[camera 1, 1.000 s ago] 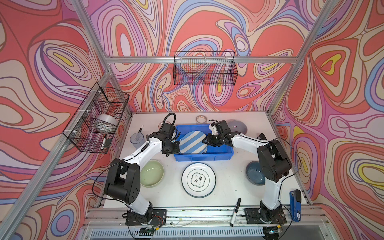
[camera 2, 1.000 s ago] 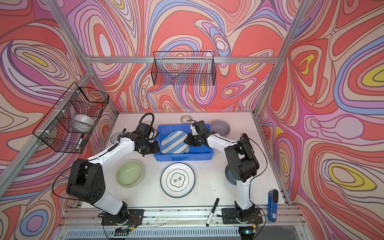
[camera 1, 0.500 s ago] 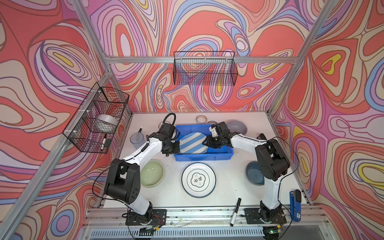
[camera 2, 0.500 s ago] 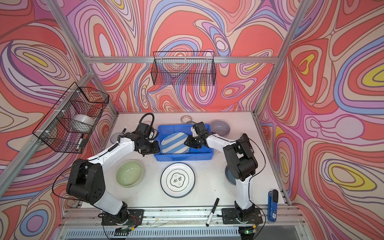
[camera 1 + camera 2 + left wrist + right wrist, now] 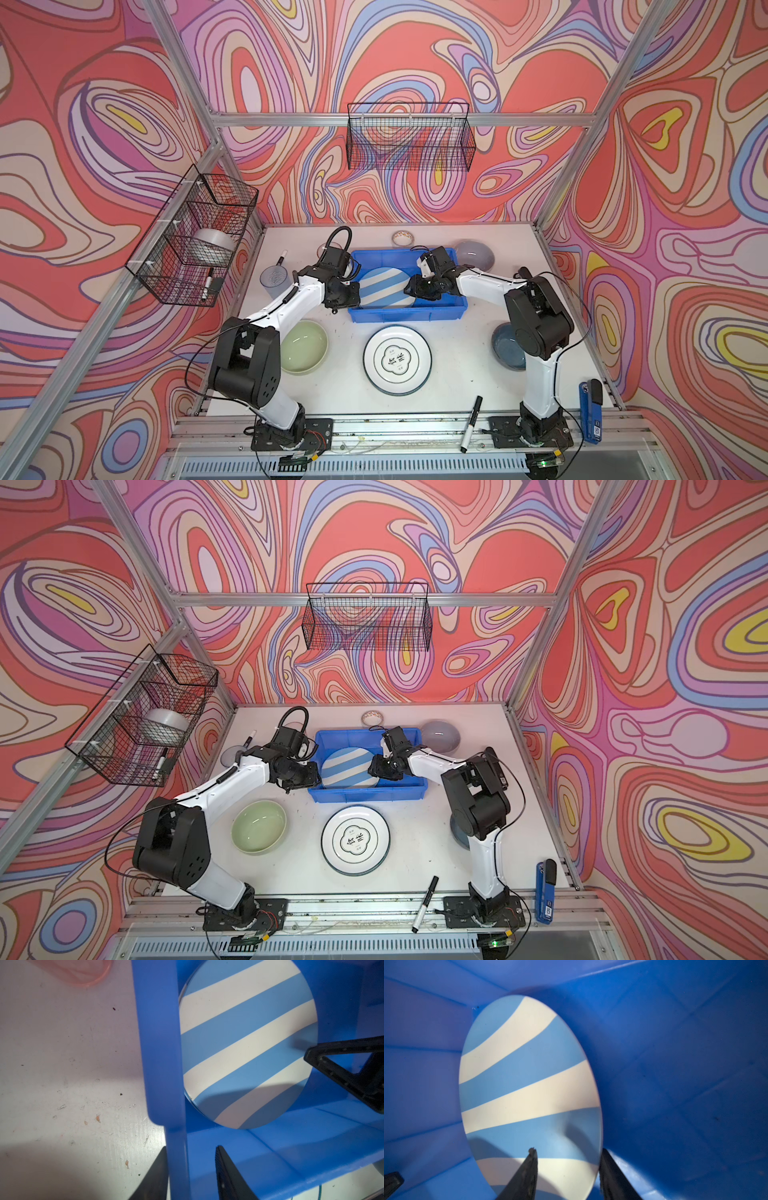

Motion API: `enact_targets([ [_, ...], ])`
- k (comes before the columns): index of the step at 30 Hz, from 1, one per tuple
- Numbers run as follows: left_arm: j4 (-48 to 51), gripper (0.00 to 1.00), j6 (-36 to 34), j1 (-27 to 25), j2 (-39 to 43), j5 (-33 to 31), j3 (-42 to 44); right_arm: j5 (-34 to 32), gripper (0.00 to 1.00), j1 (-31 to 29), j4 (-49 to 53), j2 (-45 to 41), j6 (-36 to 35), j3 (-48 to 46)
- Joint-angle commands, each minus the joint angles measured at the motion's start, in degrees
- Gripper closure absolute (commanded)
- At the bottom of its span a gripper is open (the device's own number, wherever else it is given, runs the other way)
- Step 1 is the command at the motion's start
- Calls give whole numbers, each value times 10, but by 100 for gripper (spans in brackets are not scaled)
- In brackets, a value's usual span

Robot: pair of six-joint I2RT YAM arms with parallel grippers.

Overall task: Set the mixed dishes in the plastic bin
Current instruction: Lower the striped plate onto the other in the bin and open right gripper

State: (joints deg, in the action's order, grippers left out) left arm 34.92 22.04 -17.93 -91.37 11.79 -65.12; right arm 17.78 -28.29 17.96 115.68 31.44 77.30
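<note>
Blue-and-white striped plate (image 5: 384, 286) now rests inside the plastic bin (image 5: 440, 312), apparently on a slant, towards its left end. Over the last second the right hand (image 5: 568, 1153) has spread its fingers and released the plate. One finger lies over the plate's face and the other past its rim, so this dish looks delivered. The right arm reaches low into the bin. The left hand (image 5: 191, 1148) straddles the bin's side wall; whether it pinches is unclear. A white plate (image 5: 397, 359) and pale green bowl (image 5: 303, 347) wait on the worktop (image 5: 457, 382).
</note>
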Motion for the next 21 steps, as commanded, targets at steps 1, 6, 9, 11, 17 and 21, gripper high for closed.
enact_targets([
  [1, -8, 60, -8, 2, 15, 9, 5, -27, 49, -9, 26, 14, -19, 24],
  [6, -6, 60, -11, 2, 14, 10, 3, -41, 45, -17, 31, 18, -19, 31],
  [9, -6, 60, -12, 2, 15, 10, 3, -46, 43, -21, 41, 23, -23, 41],
  [11, -6, 60, -13, 2, 15, 12, 3, -46, 43, -24, 49, 29, -28, 50],
  [17, -5, 60, -22, 2, 15, 22, 2, -13, 43, -29, 48, 38, -31, 64],
  [21, -5, 60, -25, 2, 15, 30, 0, -8, 43, -29, 48, 36, -30, 65],
])
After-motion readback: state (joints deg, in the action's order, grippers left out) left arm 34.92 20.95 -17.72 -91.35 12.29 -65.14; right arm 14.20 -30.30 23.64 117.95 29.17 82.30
